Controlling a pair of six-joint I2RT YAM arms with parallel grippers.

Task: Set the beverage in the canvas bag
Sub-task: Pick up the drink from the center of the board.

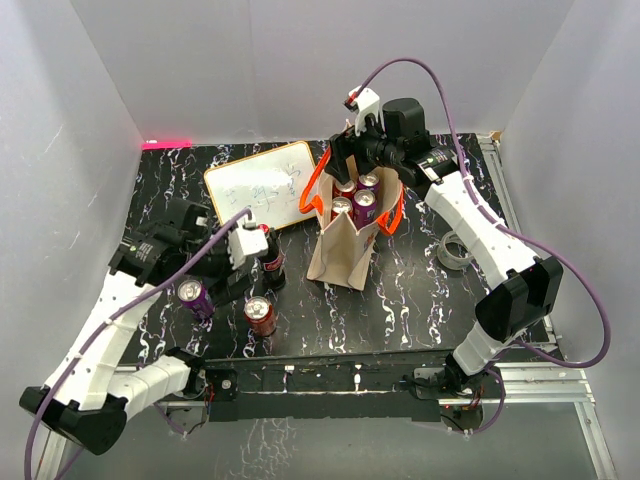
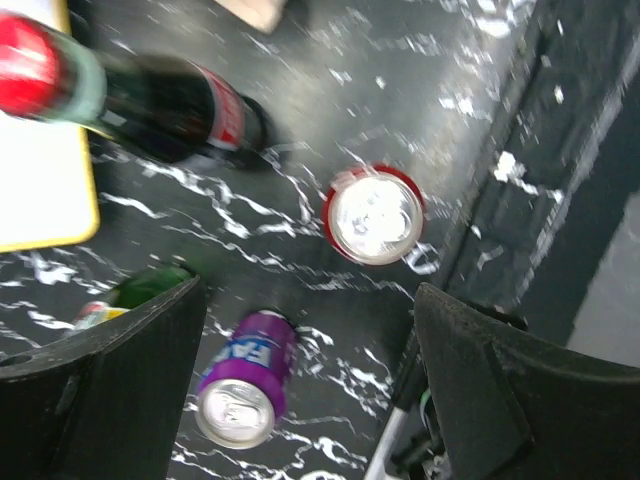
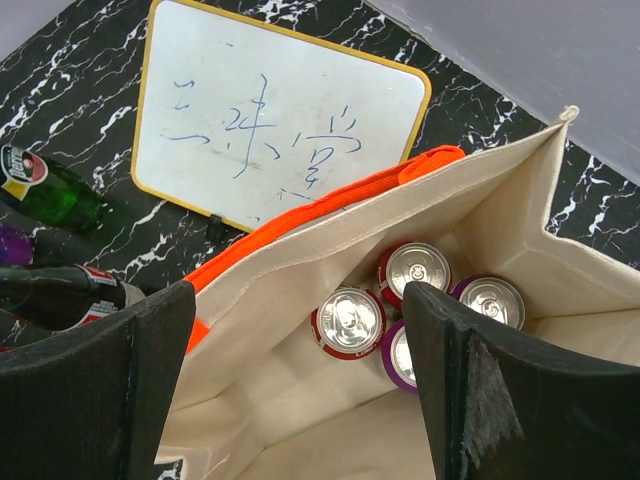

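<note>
The beige canvas bag (image 1: 338, 252) with orange handles stands upright at mid-table, its mouth open. Several red and purple cans (image 3: 347, 320) stand inside it. My right gripper (image 3: 300, 390) is open and empty, hovering over the bag's mouth near its far rim (image 1: 352, 160). My left gripper (image 2: 310, 390) is open and empty above the table at the left (image 1: 232, 280). Below it stand a purple can (image 2: 245, 375) and a red can (image 2: 373, 215), both upright on the table. A cola bottle (image 2: 150, 100) stands just beyond them.
A whiteboard (image 1: 262, 185) with a yellow-orange frame lies at the back left of the bag. A green bottle (image 3: 50, 185) stands near the left arm. A tape roll (image 1: 455, 250) sits right of the bag. The table's front rail (image 2: 560, 200) is close to the red can.
</note>
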